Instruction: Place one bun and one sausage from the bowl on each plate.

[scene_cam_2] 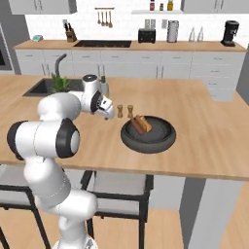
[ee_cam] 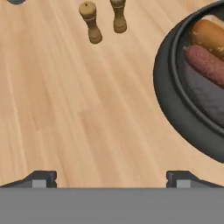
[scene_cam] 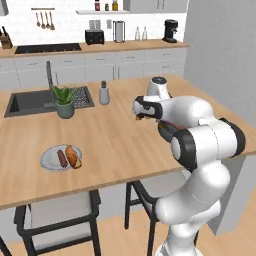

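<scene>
The wide dark bowl sits on the wooden island and holds a bun and a sausage. In the hand view the bowl's rim fills the right side, with the bun above the sausage. My gripper hangs over bare wood just left of the bowl. It is open, with nothing between its fingertips. A pale plate near the island's front left edge carries a sausage and a bun side by side.
Two wooden shakers stand close behind the gripper and the bowl. Further back are a potted plant, a grey bottle and the sink. Stools stand under the island's front edge.
</scene>
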